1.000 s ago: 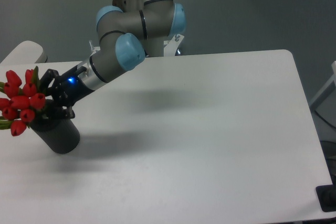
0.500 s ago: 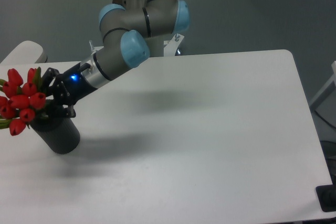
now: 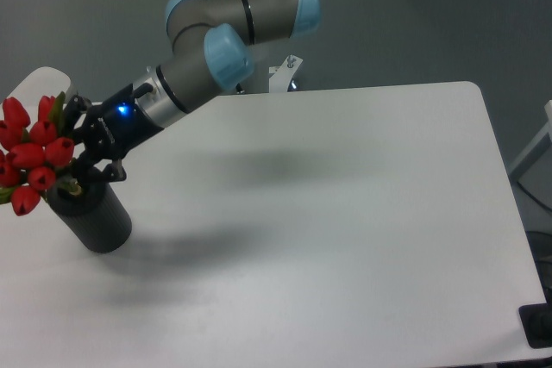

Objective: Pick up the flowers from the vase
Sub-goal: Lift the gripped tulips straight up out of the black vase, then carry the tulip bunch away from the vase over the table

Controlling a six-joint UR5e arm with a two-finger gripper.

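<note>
Gripping the flowers [image 3: 30, 154] at their stems, the jaws sit closed just above the vase [image 3: 93, 220].

A robot arm [image 3: 226, 36] of silver-grey tubes with rounded pale blue joint caps, ending in a black two-finger gripper [image 3: 76, 154] with a small blue light glowing near its wrist.

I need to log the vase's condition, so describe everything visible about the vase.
The vase is a plain matte dark grey-black cylinder with a thick rim, standing near the left edge of the white table, leaning slightly in this view. The stems of the flowers, red tulip buds with green leaves, meet its mouth. The gripper sits right above the rim, at the stems; whether it touches the vase cannot be told.
</note>
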